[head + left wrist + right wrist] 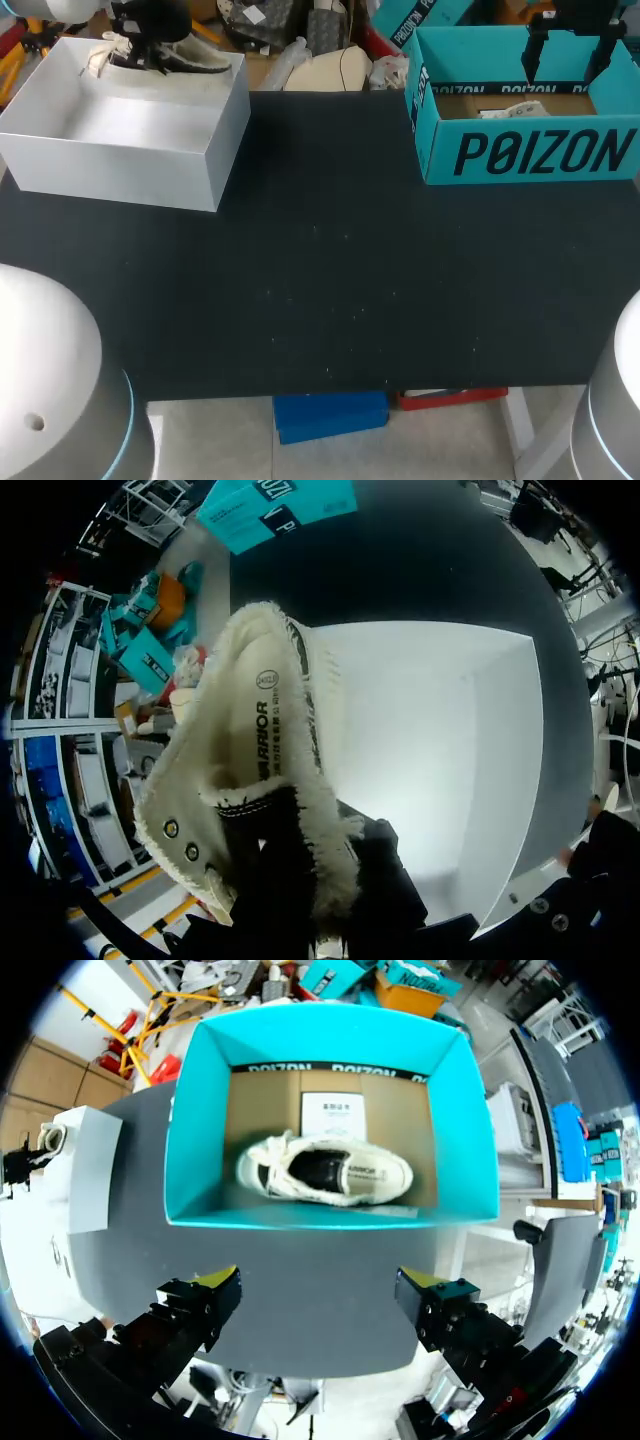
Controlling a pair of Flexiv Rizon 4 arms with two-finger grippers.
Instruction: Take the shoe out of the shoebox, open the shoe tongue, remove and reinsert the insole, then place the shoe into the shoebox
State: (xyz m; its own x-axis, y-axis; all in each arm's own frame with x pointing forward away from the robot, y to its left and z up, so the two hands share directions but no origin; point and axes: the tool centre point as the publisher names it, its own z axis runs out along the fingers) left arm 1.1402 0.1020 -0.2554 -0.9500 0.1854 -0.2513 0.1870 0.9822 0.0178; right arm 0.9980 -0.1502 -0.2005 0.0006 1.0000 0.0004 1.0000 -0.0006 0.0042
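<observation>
Cream frayed-edge shoe (250, 770) pinched at its collar between the closed left gripper (322, 875) fingers, over the white box (110, 172), second cream shoe (325, 1170) lying inside the teal shoebox (330, 1216), right gripper (320, 1285) spread wide, empty, above it.

A box (120, 140) is sitting at the table's (330, 300) far left, a shoebox (530, 150) at its far right, well apart. A shoe (325, 1170) is lying inside the shoebox. A second shoe (185, 57) is hanging over the box's rear rim.
</observation>
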